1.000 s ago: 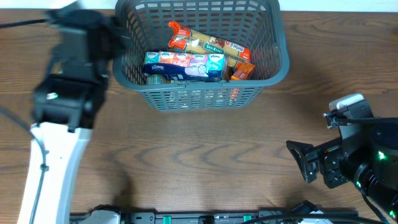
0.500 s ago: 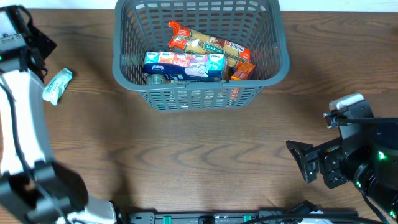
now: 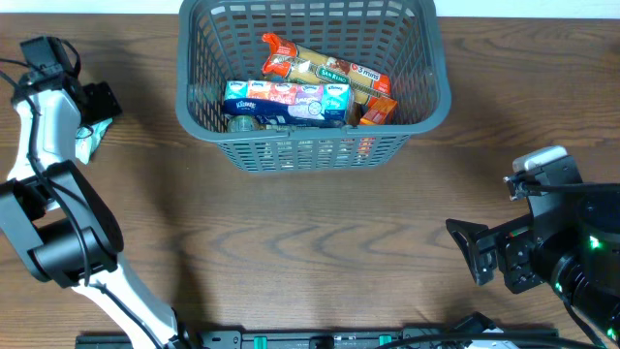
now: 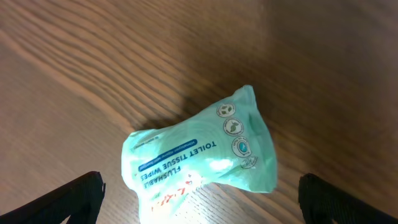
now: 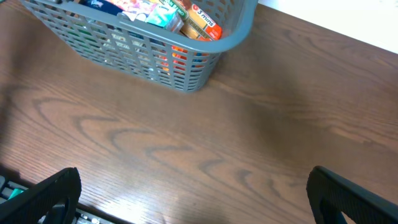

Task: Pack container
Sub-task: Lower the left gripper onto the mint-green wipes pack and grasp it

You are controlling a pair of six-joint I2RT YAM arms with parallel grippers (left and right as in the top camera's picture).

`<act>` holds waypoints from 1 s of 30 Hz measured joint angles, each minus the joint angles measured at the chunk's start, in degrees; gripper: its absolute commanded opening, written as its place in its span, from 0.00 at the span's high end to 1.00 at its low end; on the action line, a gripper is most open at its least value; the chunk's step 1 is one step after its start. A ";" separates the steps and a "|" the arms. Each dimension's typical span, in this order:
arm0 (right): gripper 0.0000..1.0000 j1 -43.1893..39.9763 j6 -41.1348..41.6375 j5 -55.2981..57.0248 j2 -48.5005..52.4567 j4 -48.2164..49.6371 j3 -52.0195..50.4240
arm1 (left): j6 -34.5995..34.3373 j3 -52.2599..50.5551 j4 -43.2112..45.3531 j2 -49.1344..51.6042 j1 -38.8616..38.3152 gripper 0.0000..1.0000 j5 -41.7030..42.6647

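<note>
The container, a dark grey-blue lattice basket, stands at the table's far middle and holds a tissue multipack, a long snack box and an orange pack. Its near corner shows in the right wrist view. A mint-green toilet tissue wipes pack lies on the wood at far left, partly hidden under my left gripper in the overhead view. My left gripper is open, with a finger either side of the pack, above it. My right gripper is open and empty at lower right, and also shows in the right wrist view.
The wooden table stretches between the basket and the front edge. A dark rail runs along the front edge. The left arm's white link arcs along the table's left side.
My left arm has swung from beside the basket's left wall out to the far left and now sits over the wipes pack. The right arm has not moved.
</note>
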 measured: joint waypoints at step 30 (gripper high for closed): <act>0.01 0.00 0.00 0.00 0.00 0.00 0.00 | 7.10 0.00 4.98 7.23 2.93 0.14 5.14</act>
